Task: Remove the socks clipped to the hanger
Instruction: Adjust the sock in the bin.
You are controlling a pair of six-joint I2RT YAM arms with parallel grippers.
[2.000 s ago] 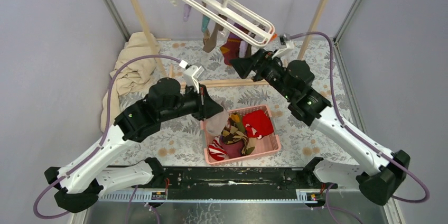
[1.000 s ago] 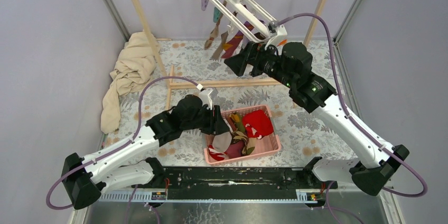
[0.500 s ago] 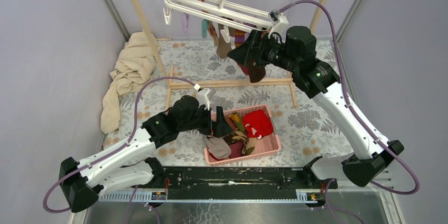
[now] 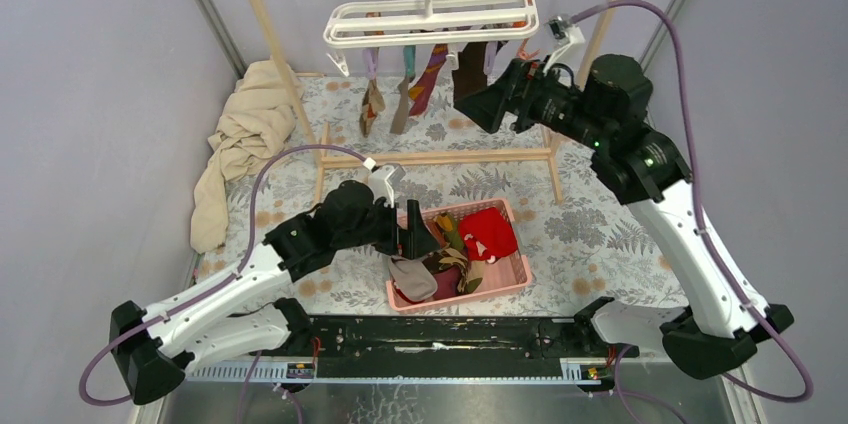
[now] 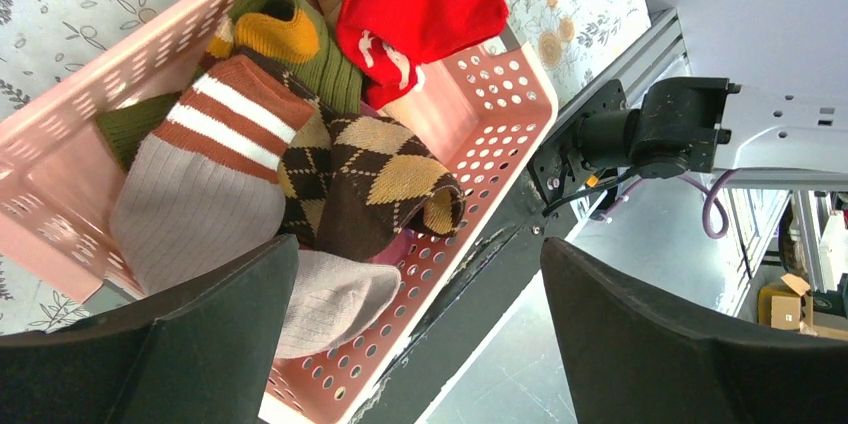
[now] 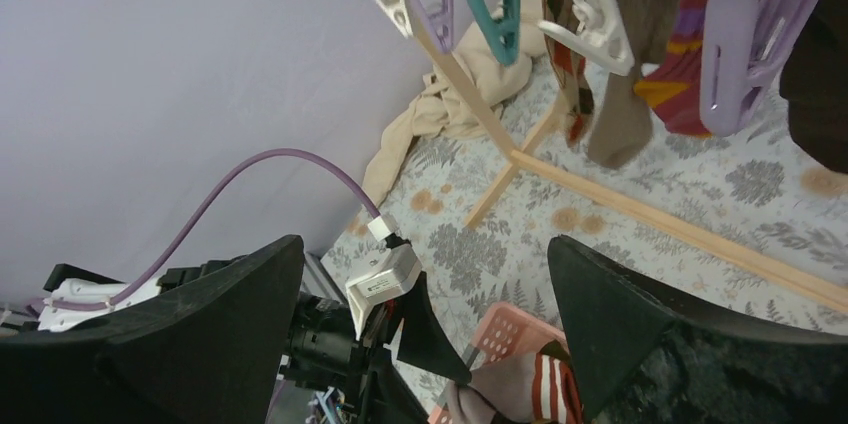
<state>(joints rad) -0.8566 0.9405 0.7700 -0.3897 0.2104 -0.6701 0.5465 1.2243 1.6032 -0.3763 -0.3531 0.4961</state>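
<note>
Left fingers (image 5: 150, 364): just let go, spread wide above the pink basket (image 5: 495, 94) on the desk (image 4: 590, 234).
Dropped sock (image 5: 215, 169): now lying in the basket among others.
Hanger (image 4: 430, 22): swung back level; several socks (image 4: 372, 109) remain clipped.
Right fingers (image 6: 200, 344): spread, empty, near the hanger's right end, likely picking next.
Left wrist only: the basket's contents.
Right wrist only: the clips (image 6: 735, 54) close up.

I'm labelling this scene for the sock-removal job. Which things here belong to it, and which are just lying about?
Belongs to the job:
white hanger
clipped socks hanging from it
pink basket holding loose socks

Just lying about:
beige cloth, heaped at the left
wooden rail frame, only carrying the hanger
</note>
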